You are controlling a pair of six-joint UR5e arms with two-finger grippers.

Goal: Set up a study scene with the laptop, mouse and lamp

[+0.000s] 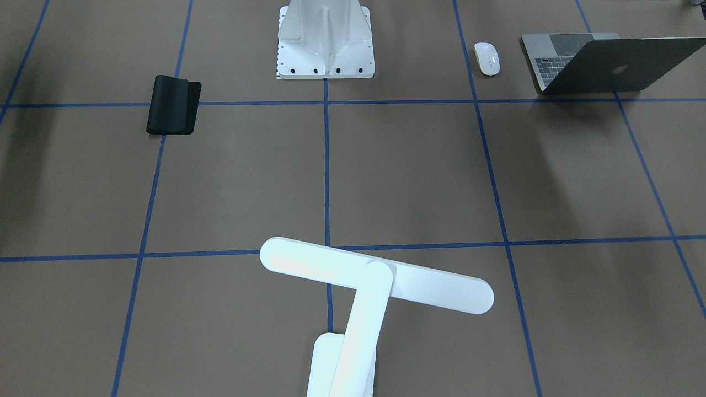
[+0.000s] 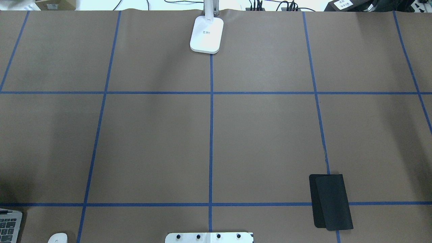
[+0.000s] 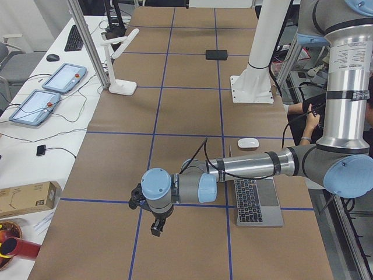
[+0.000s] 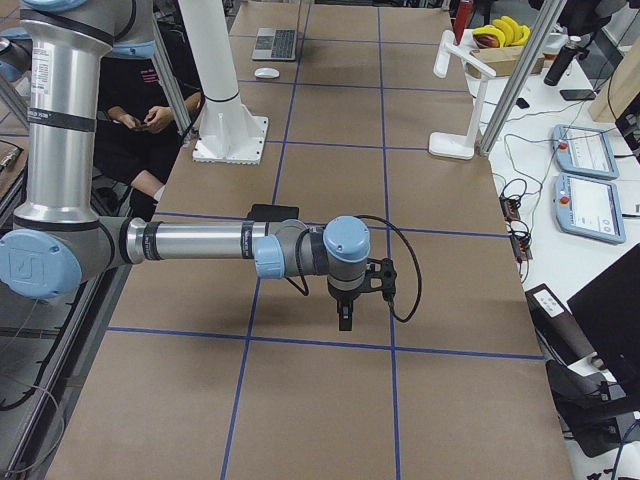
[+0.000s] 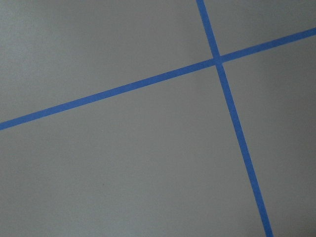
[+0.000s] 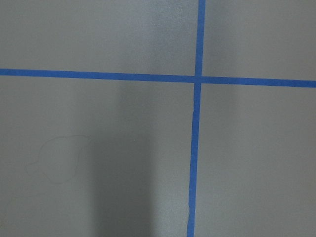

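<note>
Overhead exterior view shows the lamp (image 2: 206,35) standing at the far edge of the table (image 2: 263,141), its base on the centre tape line; the front-facing view shows its bar head level above the surface. Laptop (image 1: 606,63) sits open on the robot's left, close to the robot's side of the table, with the mouse (image 1: 487,58) just beside it, between it and the pedestal (image 1: 325,44). A mouse pad (image 1: 172,105), one edge folded over, lies on the robot's right. Left gripper (image 3: 156,228) and right gripper (image 4: 345,318) each point down above bare table near tape crossings. Only the side views show them, and their fingers are apart.
</note>
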